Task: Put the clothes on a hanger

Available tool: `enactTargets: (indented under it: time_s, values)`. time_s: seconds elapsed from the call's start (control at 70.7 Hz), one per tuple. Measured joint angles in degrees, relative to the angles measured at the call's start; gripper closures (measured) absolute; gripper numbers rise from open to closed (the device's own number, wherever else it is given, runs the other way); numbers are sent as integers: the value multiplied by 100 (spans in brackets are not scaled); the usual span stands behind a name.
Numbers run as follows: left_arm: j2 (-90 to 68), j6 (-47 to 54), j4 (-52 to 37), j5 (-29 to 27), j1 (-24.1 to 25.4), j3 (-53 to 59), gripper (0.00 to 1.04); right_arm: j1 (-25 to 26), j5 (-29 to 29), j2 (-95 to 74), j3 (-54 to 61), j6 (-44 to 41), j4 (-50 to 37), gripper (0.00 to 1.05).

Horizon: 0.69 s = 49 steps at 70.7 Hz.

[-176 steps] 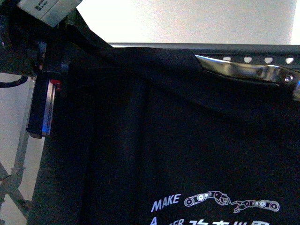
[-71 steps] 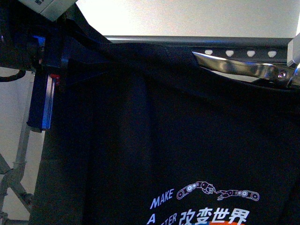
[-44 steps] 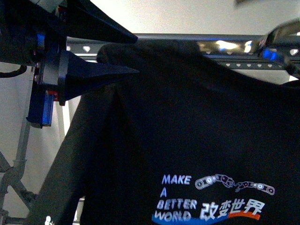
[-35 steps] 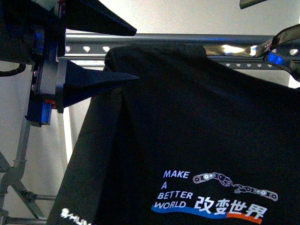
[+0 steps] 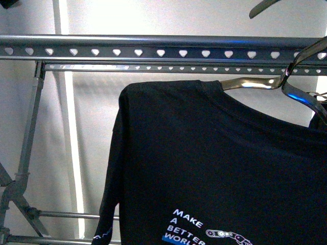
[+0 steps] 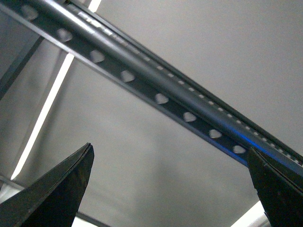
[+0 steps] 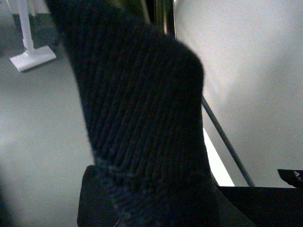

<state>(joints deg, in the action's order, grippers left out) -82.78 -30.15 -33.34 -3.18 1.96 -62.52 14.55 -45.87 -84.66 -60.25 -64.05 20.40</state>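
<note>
Clothes on chrome coathanger below top rail

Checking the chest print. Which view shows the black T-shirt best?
Front view: the black T-shirt hangs facing the camera, its white lettering partly in frame. The right wrist view shows only ribbed black fabric close up; the left wrist view shows none.

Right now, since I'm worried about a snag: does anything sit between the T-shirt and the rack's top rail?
Nothing visible blocks it. The T-shirt hangs below the top rail on a chrome hanger, whose hook rises toward the rail at the picture's right edge.
</note>
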Motion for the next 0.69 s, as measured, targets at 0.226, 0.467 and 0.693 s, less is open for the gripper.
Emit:
enactTargets:
  time_s: [0.226,0.467,0.693]
  values:
    - [787,1193,1338,313,-173,629,27,-9,50,424,98,1690,66,96]
    - [1840,2767,459,321,-214,2592,69,109,-44,826,85,3860,2037,96]
    - [2457,2918,0,317,-201,3779,103,243,861,404,26,4315,2063,96]
